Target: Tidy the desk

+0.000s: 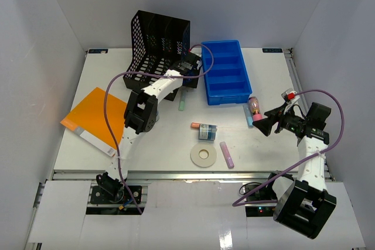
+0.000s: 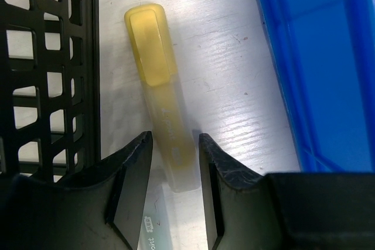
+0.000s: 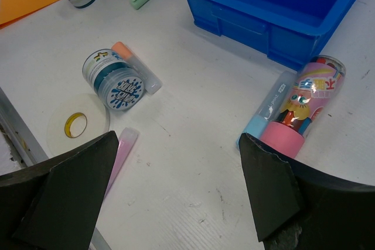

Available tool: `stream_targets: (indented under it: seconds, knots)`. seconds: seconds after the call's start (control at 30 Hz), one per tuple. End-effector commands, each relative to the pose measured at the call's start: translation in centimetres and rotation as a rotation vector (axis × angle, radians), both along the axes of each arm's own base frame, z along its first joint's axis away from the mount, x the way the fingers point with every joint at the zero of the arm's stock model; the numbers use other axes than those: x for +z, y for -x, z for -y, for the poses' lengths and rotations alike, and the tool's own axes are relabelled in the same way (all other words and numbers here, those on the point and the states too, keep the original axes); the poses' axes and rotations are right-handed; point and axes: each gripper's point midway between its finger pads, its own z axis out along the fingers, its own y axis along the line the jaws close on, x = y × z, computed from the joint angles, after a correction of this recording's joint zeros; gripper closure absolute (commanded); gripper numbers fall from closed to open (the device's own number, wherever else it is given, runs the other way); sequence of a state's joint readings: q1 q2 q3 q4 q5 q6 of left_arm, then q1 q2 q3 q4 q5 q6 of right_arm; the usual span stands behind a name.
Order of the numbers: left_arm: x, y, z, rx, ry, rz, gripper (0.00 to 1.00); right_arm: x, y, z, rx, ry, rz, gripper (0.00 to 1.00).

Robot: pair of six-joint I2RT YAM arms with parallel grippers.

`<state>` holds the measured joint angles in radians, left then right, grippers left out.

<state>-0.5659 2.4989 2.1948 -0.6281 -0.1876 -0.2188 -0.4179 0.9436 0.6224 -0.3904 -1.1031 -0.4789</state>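
1. Straddling a yellow highlighter (image 2: 155,68), the left gripper (image 2: 176,139) has its jaws partly apart, one finger on each side of the barrel. A sliver of white shows beside the finger on the right of the wrist view, so the barrel is not clamped.
2. The yellow highlighter lies flat on the desk (image 1: 170,144), in the gap between the black mesh file rack (image 1: 158,39) on its left and the blue tray (image 1: 227,96) on its right. Its cap points away from the fingers.
3. A green highlighter (image 1: 182,102) lies just near of that gap.
4. The right gripper (image 3: 176,197) hangs over the right part of the desk with its jaws spread wide and nothing between them.
5. Beyond its fingers, a pink printed tube (image 3: 302,106) lies touching a light blue highlighter (image 3: 266,112), near the tray's near right corner.
6. Toward the near middle of the desk, a teal jar (image 3: 120,83) touches an orange-capped marker (image 3: 135,65). A white tape roll (image 3: 76,122) and a pink highlighter (image 3: 120,156) lie closer to the near edge.
7. An orange folder (image 1: 96,118) lies at the desk's left edge.
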Motion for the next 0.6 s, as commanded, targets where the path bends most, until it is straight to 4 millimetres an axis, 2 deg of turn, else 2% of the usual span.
stream_targets:
  seconds: [0.0, 0.37, 0.57]
  knots:
    - [0.9, -0.2, 0.3, -0.003, 0.032, 0.007, 0.55, 0.3, 0.1, -0.3, 0.020, -0.012, 0.022, 0.10]
    - [1.5, 0.6, 0.3, -0.017, 0.048, -0.003, 0.73, 0.6, 0.3, -0.5, 0.027, -0.017, 0.030, 0.10]
    - [3.2, 0.9, 0.3, -0.021, 0.067, 0.017, 0.79, 0.6, 0.4, -0.6, 0.031, -0.022, 0.030, 0.10]
